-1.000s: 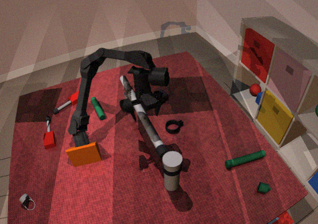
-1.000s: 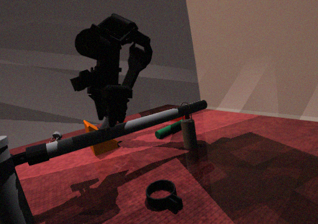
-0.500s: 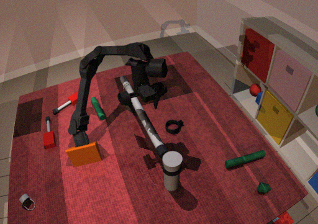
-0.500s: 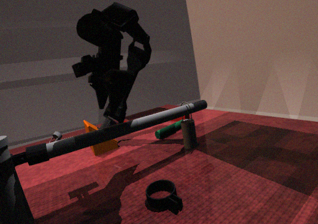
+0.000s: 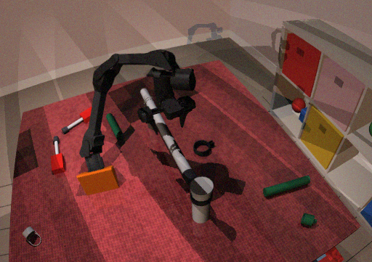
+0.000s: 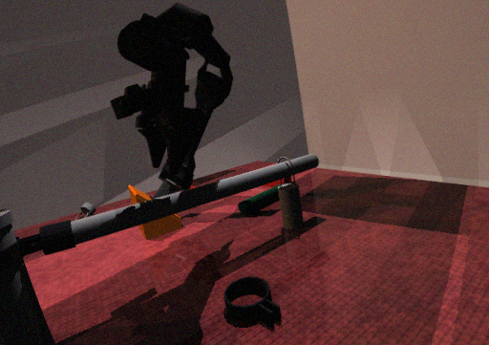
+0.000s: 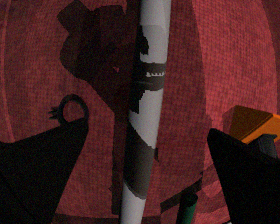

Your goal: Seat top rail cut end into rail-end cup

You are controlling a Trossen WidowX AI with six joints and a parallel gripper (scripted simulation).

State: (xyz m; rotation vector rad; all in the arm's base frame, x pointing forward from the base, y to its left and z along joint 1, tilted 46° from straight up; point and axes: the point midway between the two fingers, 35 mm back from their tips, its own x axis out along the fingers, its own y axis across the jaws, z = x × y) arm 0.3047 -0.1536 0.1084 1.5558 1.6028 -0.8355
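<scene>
The white rail (image 5: 174, 149) (image 6: 263, 178) (image 7: 139, 204) slopes slightly, its near end inside the black rail-end cup (image 5: 189, 174) (image 6: 57, 236); how deep it sits is hidden. The cup is on the side of the big post (image 5: 200, 215). The dark brace band (image 5: 200, 202) is around the post a little below its pale cap (image 5: 202, 185). The rail's far part passes through the wire loop (image 6: 285, 160) on the small post (image 6: 291, 208). My gripper (image 5: 169, 128) (image 6: 165, 172) (image 7: 150, 130) is open and empty above the rail's middle, its fingers on either side in the wrist view, apart from the rail.
A loose black band (image 5: 194, 149) (image 6: 244, 314) lies beside the rail. An orange block (image 5: 98, 181) (image 6: 162, 228) stands near the arm's base. Green rods (image 5: 113, 125) (image 5: 287, 186), a green fitting (image 5: 308, 220), red-and-white tools and a grey loop cap (image 5: 29, 233) lie around. A shelf stands right.
</scene>
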